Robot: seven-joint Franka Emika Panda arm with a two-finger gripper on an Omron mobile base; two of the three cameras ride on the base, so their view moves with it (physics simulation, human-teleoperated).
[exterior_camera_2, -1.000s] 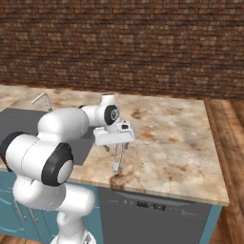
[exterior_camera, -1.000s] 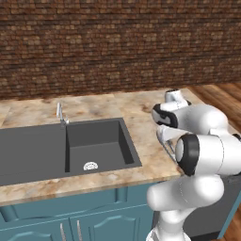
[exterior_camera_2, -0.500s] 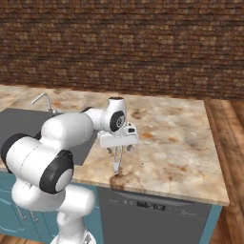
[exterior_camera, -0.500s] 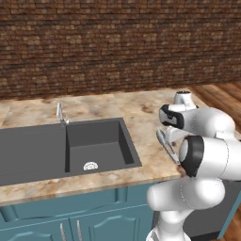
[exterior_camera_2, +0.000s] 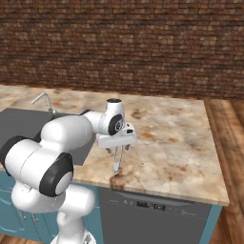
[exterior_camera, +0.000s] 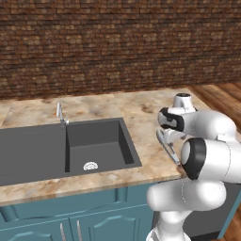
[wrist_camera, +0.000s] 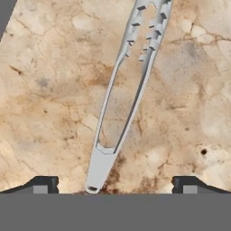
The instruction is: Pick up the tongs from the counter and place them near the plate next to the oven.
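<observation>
Silver-grey tongs [wrist_camera: 121,99] flat on beige marbled counter [exterior_camera_2: 181,138], beneath white arm's gripper [wrist_camera: 115,182].
Gripper spread wide, grasping nothing, dark fingertips [wrist_camera: 43,184] either side of joined end; slotted arms pointing away. Farther off, dark sink [exterior_camera: 70,148], chrome faucet [exterior_camera: 60,114], brick wall [exterior_camera: 117,47].

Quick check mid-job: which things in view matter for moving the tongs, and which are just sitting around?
Part of the job:
- slim silver-grey metal tongs, lying flat on the counter
- beige marbled stone counter
- open gripper, hovering over the tongs' joined end

Just lying about:
- dark grey sink basin
- small chrome faucet
- brown brick wall
</observation>
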